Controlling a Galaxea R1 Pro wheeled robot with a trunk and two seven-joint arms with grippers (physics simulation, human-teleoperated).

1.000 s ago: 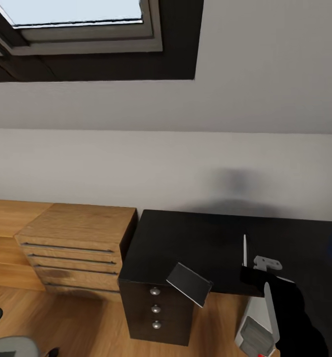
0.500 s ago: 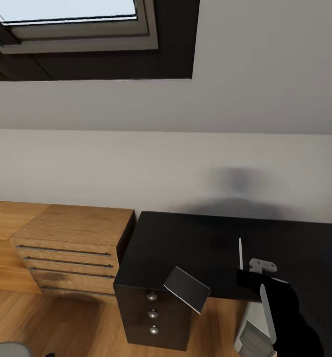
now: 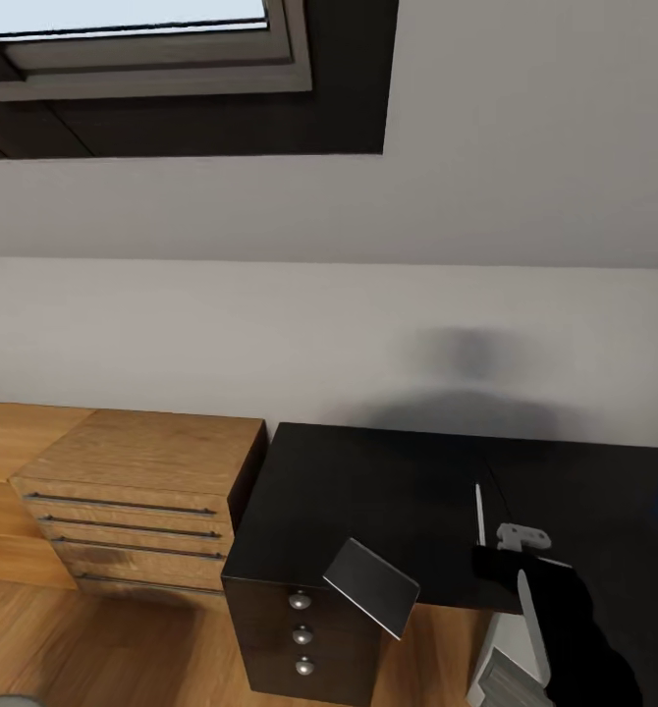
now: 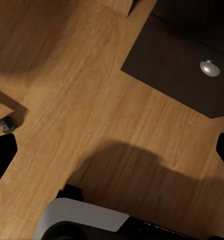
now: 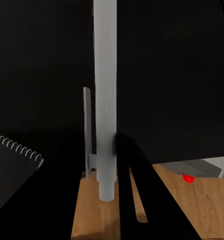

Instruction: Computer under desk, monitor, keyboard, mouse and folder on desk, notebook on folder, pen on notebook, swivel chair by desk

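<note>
1. In the sloped ceiling above the white wall (image 3: 270, 324), a skylight (image 3: 142, 39) sits in a dark frame.
2. The black counter (image 3: 368, 481) stands against that wall, with three round-knobbed drawers (image 3: 302, 635) under its left end.
3. A wooden dresser (image 3: 142, 471) stands just beside the counter's left side, on the wood floor (image 4: 81, 100).
4. The computer (image 3: 511, 678), a pale grey case, shows below the counter's front edge at the right (the right wrist view catches a red spot on it).
5. The notebook (image 3: 373, 587), grey and spiral-bound, sits at the counter's front edge above the drawers, tilted, with one corner hanging past the edge.
6. The right tool (image 3: 501, 545) is clenched on the pen (image 3: 479, 511), which stands upright over the counter near its front edge, right of the notebook and apart from it.
7. The left tool (image 4: 112, 150) is released, its fingertips (image 4: 1, 155) wide apart with nothing between them, above the floor near the drawer front.
</note>
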